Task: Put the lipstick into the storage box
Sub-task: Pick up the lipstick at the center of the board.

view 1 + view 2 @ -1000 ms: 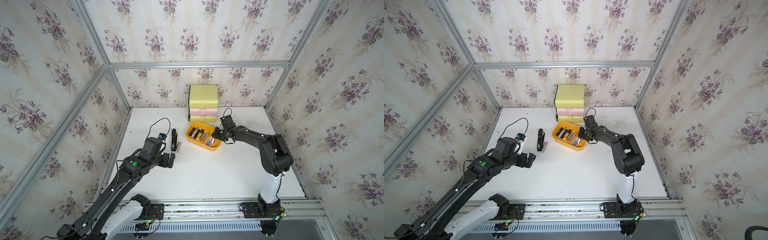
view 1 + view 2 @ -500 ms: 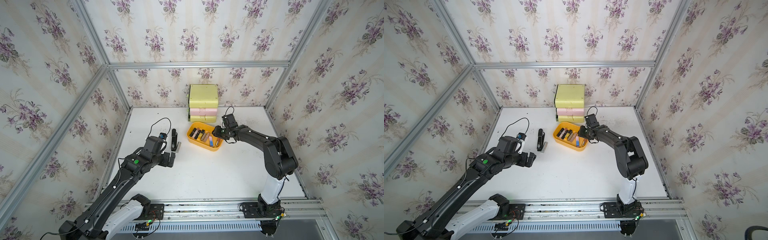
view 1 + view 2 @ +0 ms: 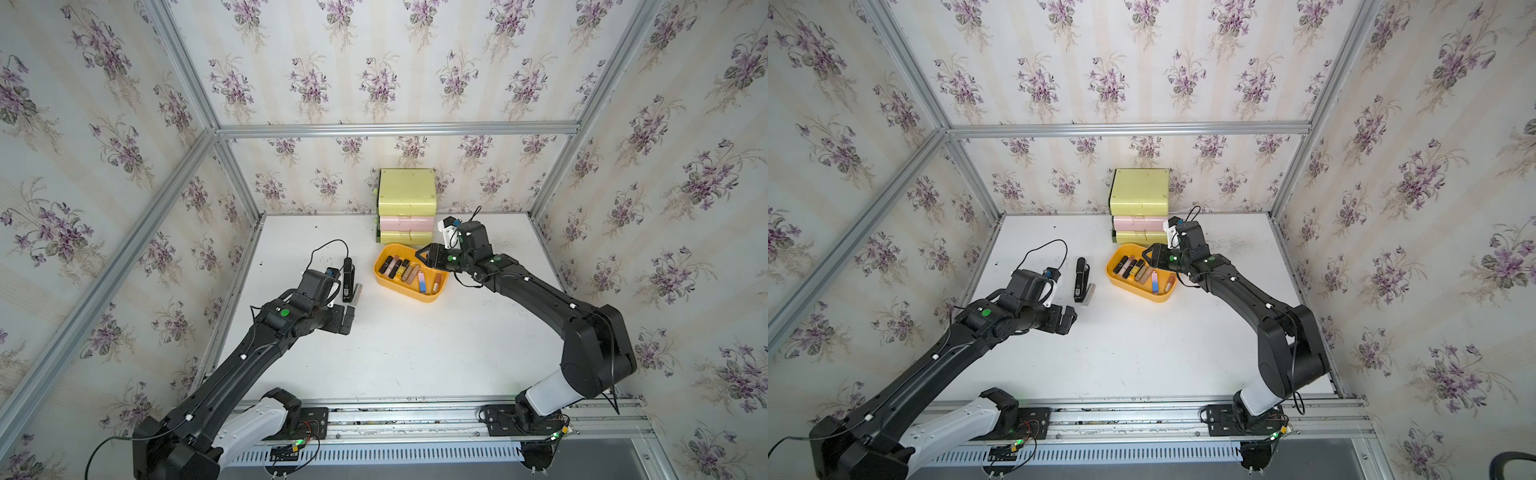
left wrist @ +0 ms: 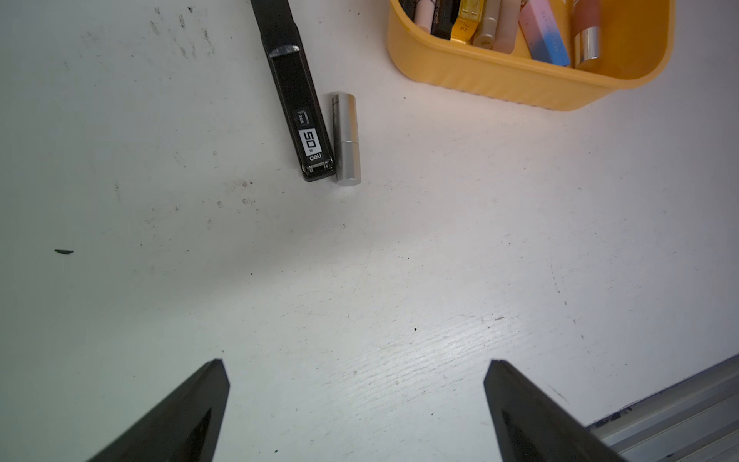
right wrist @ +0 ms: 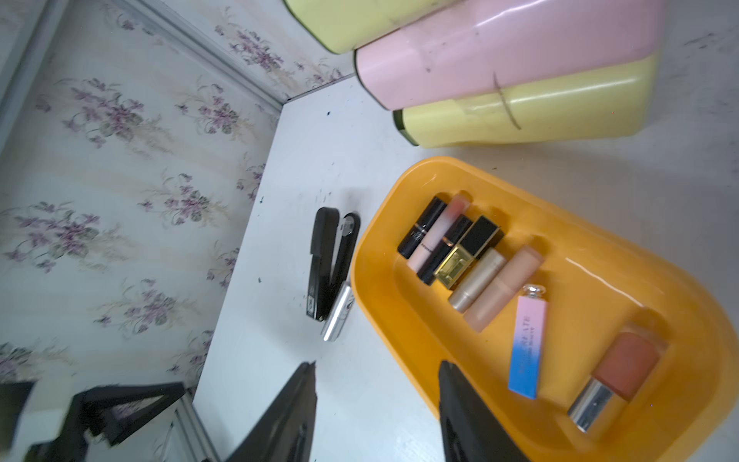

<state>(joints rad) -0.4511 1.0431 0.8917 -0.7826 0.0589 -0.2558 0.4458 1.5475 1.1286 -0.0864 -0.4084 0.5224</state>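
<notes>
**Silver lipstick** [image 4: 346,140]: lies flat toward the worktop's left edge, hard alongside a black stapler [image 4: 298,116]; not yet boxed.

**Storage box** [image 4: 500,80]: sits near the middle of the back edge, eight lipsticks inside.

**Left gripper** [image 4: 355,362]: jaws fully apart, empty, hovering short of the tube.

**Right gripper** [image 5: 376,364]: jaws partly apart, nothing held, over the box's rim.

**Handling note:** the left jaws should probably close across the tube's width near its free end, the inner finger kept off the stapler. Smooth round metal likely rolls.
</notes>
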